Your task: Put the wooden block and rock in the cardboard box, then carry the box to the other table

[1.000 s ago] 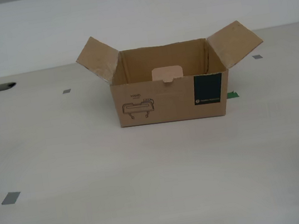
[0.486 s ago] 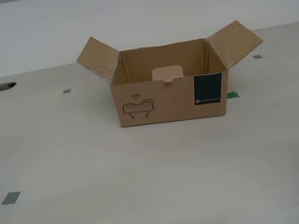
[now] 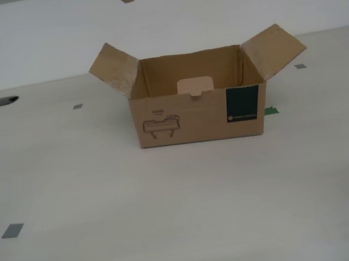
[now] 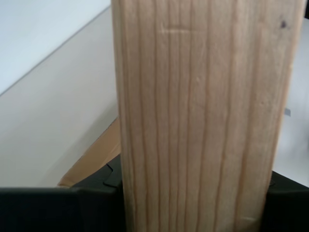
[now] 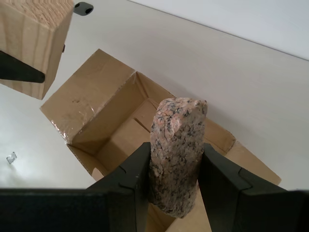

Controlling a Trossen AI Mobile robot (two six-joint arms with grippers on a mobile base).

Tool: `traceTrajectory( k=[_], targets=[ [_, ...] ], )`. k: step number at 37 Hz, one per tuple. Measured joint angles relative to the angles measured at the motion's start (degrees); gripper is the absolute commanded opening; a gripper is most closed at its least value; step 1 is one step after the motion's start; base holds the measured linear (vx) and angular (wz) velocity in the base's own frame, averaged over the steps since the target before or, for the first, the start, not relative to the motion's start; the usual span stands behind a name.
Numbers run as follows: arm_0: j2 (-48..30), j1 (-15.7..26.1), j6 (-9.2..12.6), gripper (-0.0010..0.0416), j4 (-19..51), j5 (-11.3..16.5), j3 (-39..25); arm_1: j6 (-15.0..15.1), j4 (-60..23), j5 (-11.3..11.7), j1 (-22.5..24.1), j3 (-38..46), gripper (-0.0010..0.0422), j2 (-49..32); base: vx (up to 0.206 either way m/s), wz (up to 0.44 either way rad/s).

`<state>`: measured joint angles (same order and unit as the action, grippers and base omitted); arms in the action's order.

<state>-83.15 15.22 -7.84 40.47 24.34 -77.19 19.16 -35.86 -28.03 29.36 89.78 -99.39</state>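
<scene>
The pinkish-grey speckled rock (image 5: 176, 154) is clamped by my first gripper (image 5: 174, 181); the pale wooden block (image 4: 200, 116) is clamped by my second gripper (image 4: 193, 193), above the open brown cardboard box (image 3: 199, 117)

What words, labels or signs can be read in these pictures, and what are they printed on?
"HAND": small dark print on the front of the cardboard box, above a line drawing; a smaller line beneath it is too blurred to read.
Dark teal label on the box front: a round mark and a pale line of text, too small to read.
The wooden block and the rock carry no text.
</scene>
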Motion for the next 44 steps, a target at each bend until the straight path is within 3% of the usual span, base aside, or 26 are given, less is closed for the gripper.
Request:
traceTrajectory(
  k=[6,11,19,31,44],
  targets=[
    [0.02,0.24,-0.11,-0.0001,-5.22,2.91,5.07,2.95,0.37,-5.53,-0.02,-0.22,-0.0001,-2.64,0.0,0.0],
    [0.02,0.66,-0.09,-0.0001,-10.64,3.76,10.1,5.05,1.99,-5.77,0.22,-1.53,-0.0001,-4.17,0.0,0.0],
    [0.02,1.07,-0.11,-0.0001,-19.1,3.8,17.75,5.99,3.54,-6.58,0.37,-2.91,-0.0001,-6.93,0.0,0.0],
    [0.02,2.36,0.13,-0.0001,-28.52,3.91,25.88,6.12,6.21,-6.86,1.27,-4.09,-0.0001,-11.8,0.0,0.0],
    [0.02,3.5,0.76,-0.0001,-38.05,3.91,31.91,5.22,14.8,-7.98,1.95,-9.66,-0.0001,-12.04,0.0,0.0]
  ],
)
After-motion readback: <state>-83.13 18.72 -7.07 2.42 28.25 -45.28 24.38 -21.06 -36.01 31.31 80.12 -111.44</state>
